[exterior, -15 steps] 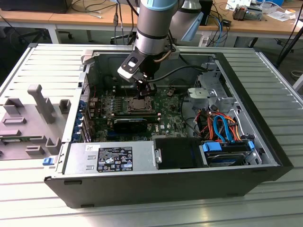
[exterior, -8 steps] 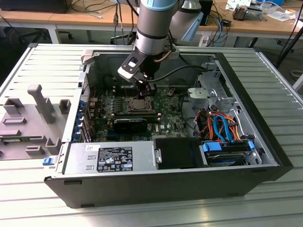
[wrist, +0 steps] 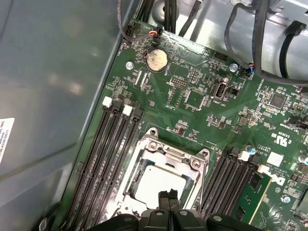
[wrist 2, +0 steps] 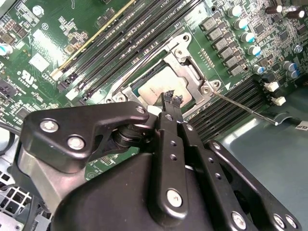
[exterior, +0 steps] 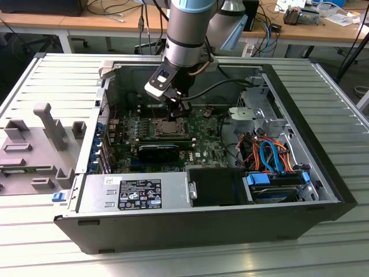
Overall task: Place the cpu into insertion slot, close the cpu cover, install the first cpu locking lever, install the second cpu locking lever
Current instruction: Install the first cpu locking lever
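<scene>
Silvery cover (wrist: 171, 155), one, lies down over the one cpu (wrist: 156, 180) seated in the one slot (exterior: 167, 127), between two banks of memory slots (wrist: 103, 159). The gripper (wrist: 168, 196), tips pressed together on nothing, hangs just above the cpu. One thin lever (wrist 2: 243, 108) juts free. It looks springy and could slip off the tips, which might then gouge the board (wrist: 192, 96) or cpu.
</scene>
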Tool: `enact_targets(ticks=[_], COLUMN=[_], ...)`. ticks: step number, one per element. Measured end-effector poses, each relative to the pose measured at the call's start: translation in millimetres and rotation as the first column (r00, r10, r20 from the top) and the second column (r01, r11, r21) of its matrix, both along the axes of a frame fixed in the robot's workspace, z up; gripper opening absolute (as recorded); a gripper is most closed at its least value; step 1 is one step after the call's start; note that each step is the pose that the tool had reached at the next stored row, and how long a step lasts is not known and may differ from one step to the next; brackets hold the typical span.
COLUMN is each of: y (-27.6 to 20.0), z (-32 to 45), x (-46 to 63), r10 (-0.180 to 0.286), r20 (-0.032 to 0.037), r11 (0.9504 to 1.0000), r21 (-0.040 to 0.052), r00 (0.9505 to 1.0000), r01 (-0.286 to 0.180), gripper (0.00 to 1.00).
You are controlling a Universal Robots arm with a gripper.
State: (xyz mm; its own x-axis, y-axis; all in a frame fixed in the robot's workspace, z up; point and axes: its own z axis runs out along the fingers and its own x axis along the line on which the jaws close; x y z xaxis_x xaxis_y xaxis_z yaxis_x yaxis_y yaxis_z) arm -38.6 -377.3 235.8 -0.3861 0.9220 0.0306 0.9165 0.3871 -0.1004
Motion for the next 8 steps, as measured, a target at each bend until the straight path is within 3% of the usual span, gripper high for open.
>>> enact_targets(ticks=[8], y=[0.0], z=[0.0], x=[0.0], r10=[0.026], r20=[0.0], r11=[0.9997], r21=[0.0], r00=[0.9997], r01=[-0.026], gripper=[0.11])
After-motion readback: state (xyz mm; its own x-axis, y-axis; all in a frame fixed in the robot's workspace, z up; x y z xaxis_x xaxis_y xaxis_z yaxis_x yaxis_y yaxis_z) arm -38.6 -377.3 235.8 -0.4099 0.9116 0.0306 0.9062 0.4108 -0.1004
